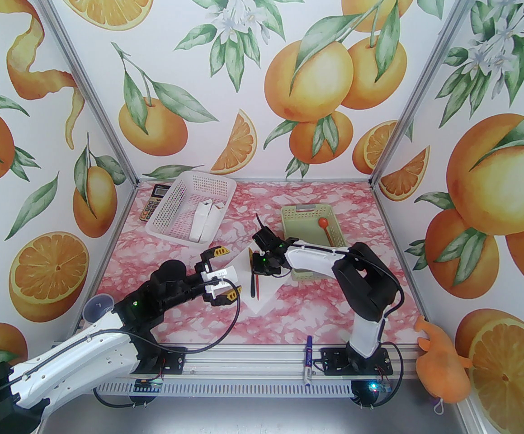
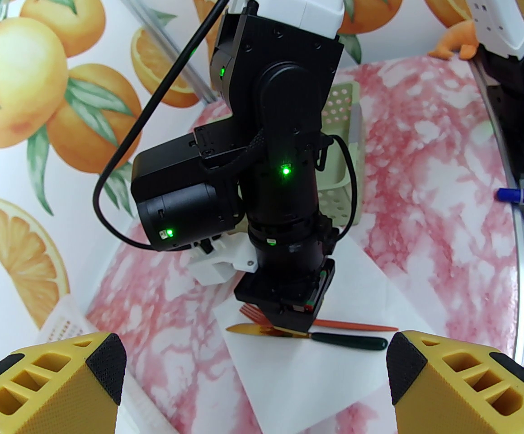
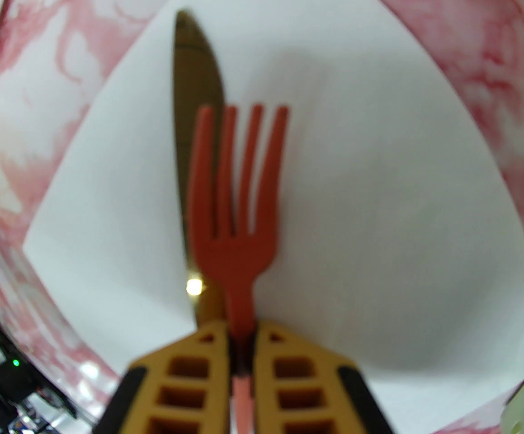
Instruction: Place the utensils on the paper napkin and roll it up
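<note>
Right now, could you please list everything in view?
napkin: one, white, table centre
knife: one, gold and dark, on napkin
fork: one, orange-red, in right claw
white basket: one, far left
cartons: two, white, inside it
green basket: one, far right
spoon: one, orange-red, inside it
calculator: one, dark, far-left corner
marker: one, blue-white, near rail
plush toy: one, orange, near right
cup: one, clear, near left
left claw: open, beside napkin
right claw: shut on fork

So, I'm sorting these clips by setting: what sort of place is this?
Probably a staged robot test booth, not a dining room: orange-print walls on metal framing, left arm and right arm bolted to a rail along the pink marbled table.
</note>
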You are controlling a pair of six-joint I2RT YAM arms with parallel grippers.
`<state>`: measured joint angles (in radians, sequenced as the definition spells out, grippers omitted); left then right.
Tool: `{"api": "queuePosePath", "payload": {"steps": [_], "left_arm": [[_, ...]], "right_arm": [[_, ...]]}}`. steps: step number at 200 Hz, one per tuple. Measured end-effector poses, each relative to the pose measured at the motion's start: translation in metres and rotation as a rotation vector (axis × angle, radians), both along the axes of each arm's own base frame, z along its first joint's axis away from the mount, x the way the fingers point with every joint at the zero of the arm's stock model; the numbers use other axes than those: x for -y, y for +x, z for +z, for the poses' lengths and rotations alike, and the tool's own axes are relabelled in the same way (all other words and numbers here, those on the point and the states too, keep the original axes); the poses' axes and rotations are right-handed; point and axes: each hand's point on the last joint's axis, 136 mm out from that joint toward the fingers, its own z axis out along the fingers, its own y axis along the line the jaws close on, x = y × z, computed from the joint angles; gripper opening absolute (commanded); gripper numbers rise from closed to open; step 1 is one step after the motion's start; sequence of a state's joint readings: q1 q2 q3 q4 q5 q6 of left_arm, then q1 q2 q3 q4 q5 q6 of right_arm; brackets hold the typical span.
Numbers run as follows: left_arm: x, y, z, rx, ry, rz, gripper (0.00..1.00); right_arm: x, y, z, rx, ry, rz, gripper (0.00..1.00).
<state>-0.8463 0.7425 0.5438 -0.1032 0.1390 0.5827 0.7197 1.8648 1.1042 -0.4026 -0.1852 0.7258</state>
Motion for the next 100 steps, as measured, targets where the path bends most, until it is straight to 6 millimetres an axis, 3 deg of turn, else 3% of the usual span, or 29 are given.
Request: {"api": "queuePosePath", "payload": {"steps": [100], "left_arm": [[0.0013, -0.0008, -0.002, -0.007, 0.004, -0.008, 1.0]], "right_arm": [[-0.006, 0.007, 0.0095, 0.016, 0.015, -0.003, 0.13]]}}
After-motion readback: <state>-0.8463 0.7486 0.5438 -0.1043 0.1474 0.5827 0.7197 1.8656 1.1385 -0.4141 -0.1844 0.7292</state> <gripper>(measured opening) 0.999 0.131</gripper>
